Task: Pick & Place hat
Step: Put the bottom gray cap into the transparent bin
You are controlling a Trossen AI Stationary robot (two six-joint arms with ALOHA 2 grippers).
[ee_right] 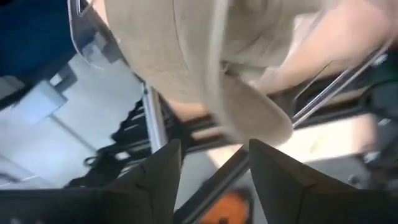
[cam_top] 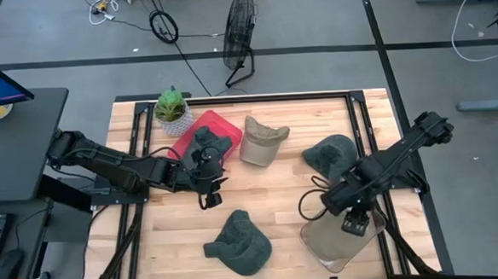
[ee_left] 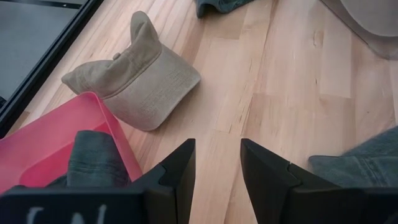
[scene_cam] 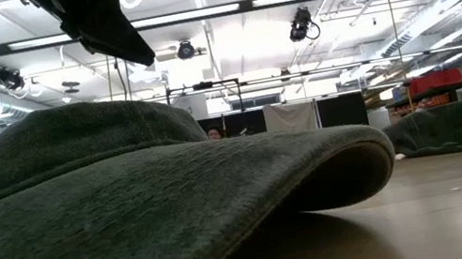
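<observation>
The right gripper [ee_right: 211, 163] hangs with jaws parted and empty just clear of the tan hat [ee_right: 205, 68], apparently released into the clear bin [cam_top: 323, 253], while the left gripper [ee_left: 216, 163], jaws apart, waits beside the red bin [ee_left: 46, 140].

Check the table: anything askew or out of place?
One thing: the tan cap in the clear bin at the front right corner sits tilted, its brim hanging over the bin's rim. The right tool is open just above it. A green cap lies in the red bin.
</observation>
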